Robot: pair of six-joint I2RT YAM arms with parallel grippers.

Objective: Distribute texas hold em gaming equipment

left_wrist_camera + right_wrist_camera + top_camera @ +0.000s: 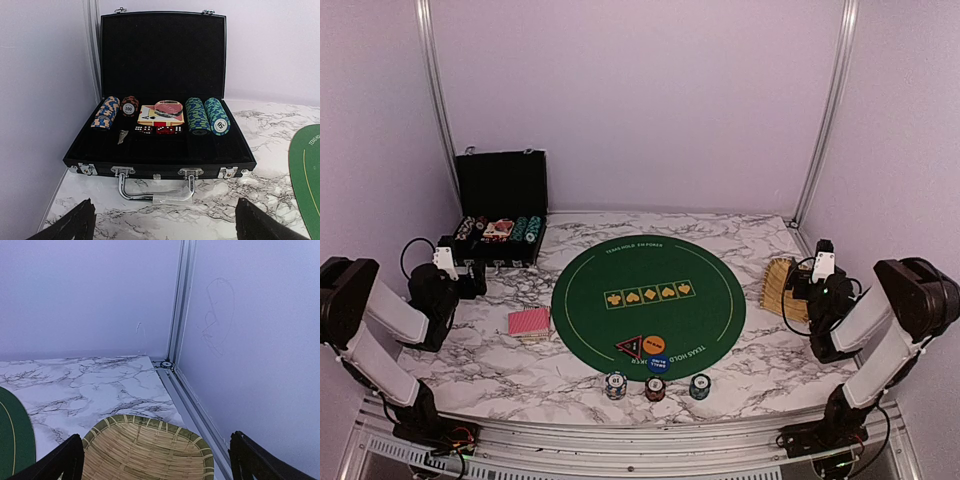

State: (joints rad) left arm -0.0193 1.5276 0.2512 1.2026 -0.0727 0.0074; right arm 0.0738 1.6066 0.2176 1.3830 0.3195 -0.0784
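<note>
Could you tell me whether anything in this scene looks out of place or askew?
Nothing looks spilled or damaged. Inside the open black case, the red pack lies askew on the card box, and a small grey piece lies loose beside the dice.

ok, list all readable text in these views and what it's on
"100": face of the brown chip in the black case.
"TEXAS HOLD EM POKER": far rim of the green mat; repeated on its near rim, partly hidden there.
Too small or blurred: blue disc, orange disc, the three chips in front of the mat, the green chip face in the case.
Right wrist view: none.
</note>
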